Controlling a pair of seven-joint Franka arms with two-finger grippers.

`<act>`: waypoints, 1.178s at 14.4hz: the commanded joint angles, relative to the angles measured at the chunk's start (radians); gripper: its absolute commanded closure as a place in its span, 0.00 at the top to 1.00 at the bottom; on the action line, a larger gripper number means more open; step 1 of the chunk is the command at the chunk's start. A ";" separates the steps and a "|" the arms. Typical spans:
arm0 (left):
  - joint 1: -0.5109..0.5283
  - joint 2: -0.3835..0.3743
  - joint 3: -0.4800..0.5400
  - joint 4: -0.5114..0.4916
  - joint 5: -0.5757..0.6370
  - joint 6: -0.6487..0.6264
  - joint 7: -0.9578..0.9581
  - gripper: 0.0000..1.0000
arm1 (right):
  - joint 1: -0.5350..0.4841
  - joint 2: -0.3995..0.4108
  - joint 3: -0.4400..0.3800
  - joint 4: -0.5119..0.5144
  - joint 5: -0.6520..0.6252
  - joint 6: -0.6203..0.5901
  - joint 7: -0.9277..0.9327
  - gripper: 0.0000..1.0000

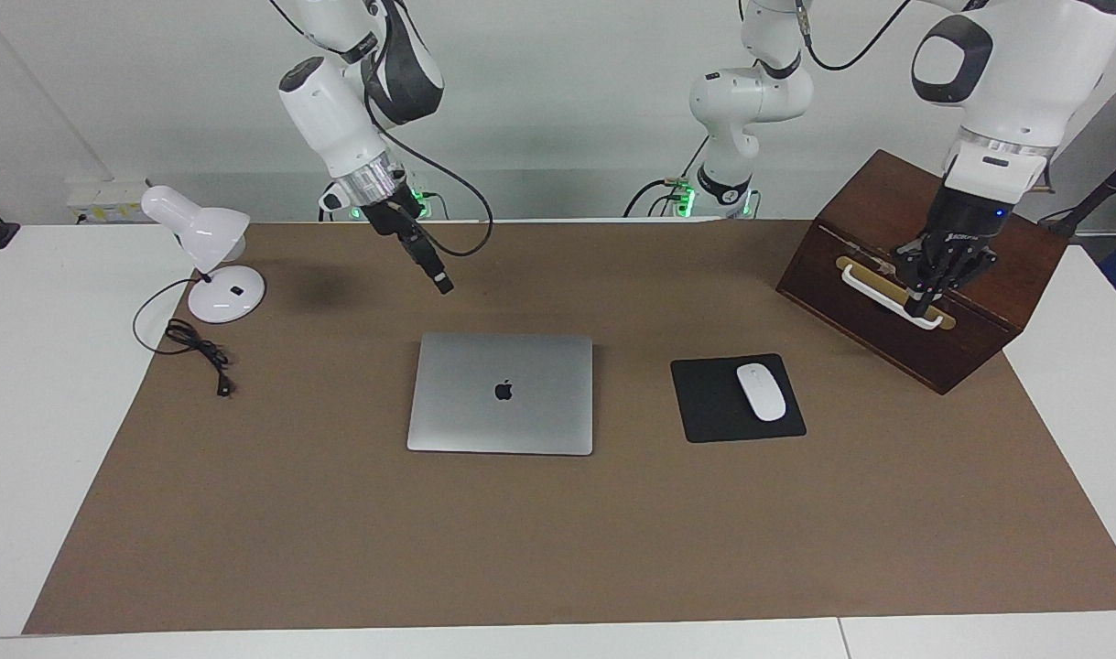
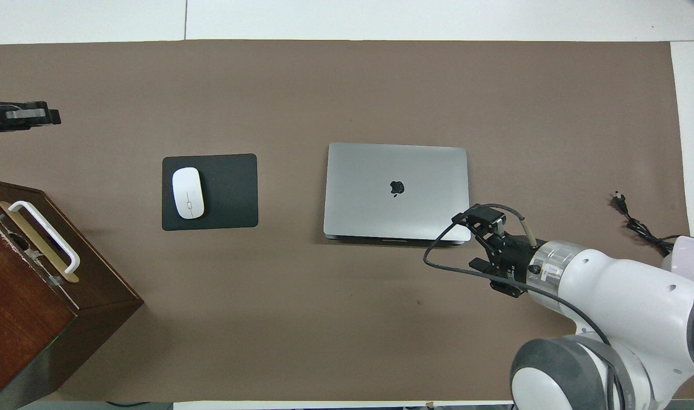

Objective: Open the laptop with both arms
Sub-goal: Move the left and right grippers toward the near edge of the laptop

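While the laptop (image 1: 501,392) lies shut and flat mid-mat, both grippers are up in the air. Right gripper (image 1: 443,286) hangs over bare mat (image 1: 558,549) close to the laptop's robot-side edge, at the right arm's corner; fingers wide open, nothing held. Left gripper (image 1: 924,297) hangs over bare mat beside the wooden box (image 1: 979,275), clear of its white handle (image 1: 887,295); fingers closed. Mouse (image 1: 761,391) rests on a black pad (image 1: 704,403) beside the laptop. Lamp (image 1: 205,252) stands at the right arm's end, cord (image 1: 196,348) beside it.
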 commanded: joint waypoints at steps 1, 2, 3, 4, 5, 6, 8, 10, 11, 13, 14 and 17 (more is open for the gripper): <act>-0.043 -0.097 0.008 -0.186 -0.044 0.171 -0.005 0.00 | 0.053 -0.097 0.003 -0.150 0.034 0.127 0.001 1.00; -0.057 -0.114 0.008 -0.236 -0.044 0.231 -0.006 0.00 | 0.071 -0.108 0.003 -0.179 0.058 0.166 0.001 1.00; -0.070 -0.132 0.008 -0.284 -0.044 0.283 -0.005 0.00 | 0.090 -0.108 0.003 -0.187 0.089 0.189 0.001 1.00; -0.086 -0.146 0.008 -0.325 -0.044 0.334 -0.005 0.00 | 0.106 -0.108 0.003 -0.191 0.118 0.210 0.001 1.00; -0.100 -0.161 0.008 -0.374 -0.044 0.389 -0.003 0.00 | 0.113 -0.108 0.003 -0.208 0.141 0.247 0.001 1.00; -0.109 -0.178 0.008 -0.422 -0.044 0.443 -0.003 0.00 | 0.113 -0.108 0.004 -0.223 0.160 0.279 0.001 1.00; -0.142 -0.190 0.009 -0.500 -0.044 0.540 -0.002 0.00 | 0.148 -0.099 0.004 -0.230 0.201 0.333 0.001 1.00; -0.175 -0.194 0.008 -0.575 -0.044 0.647 0.000 0.00 | 0.191 -0.074 0.004 -0.254 0.244 0.443 -0.002 1.00; -0.192 -0.194 0.009 -0.611 -0.044 0.704 0.000 0.00 | 0.224 -0.059 0.004 -0.262 0.278 0.494 -0.006 1.00; -0.234 -0.184 0.009 -0.669 -0.044 0.799 0.003 0.00 | 0.271 -0.028 0.004 -0.262 0.342 0.564 -0.014 1.00; -0.253 -0.177 0.009 -0.692 -0.046 0.846 0.003 0.00 | 0.291 -0.018 0.004 -0.262 0.356 0.589 -0.016 1.00; -0.328 -0.108 0.009 -0.784 -0.044 1.074 0.007 0.00 | 0.298 -0.010 0.004 -0.267 0.368 0.612 -0.017 1.00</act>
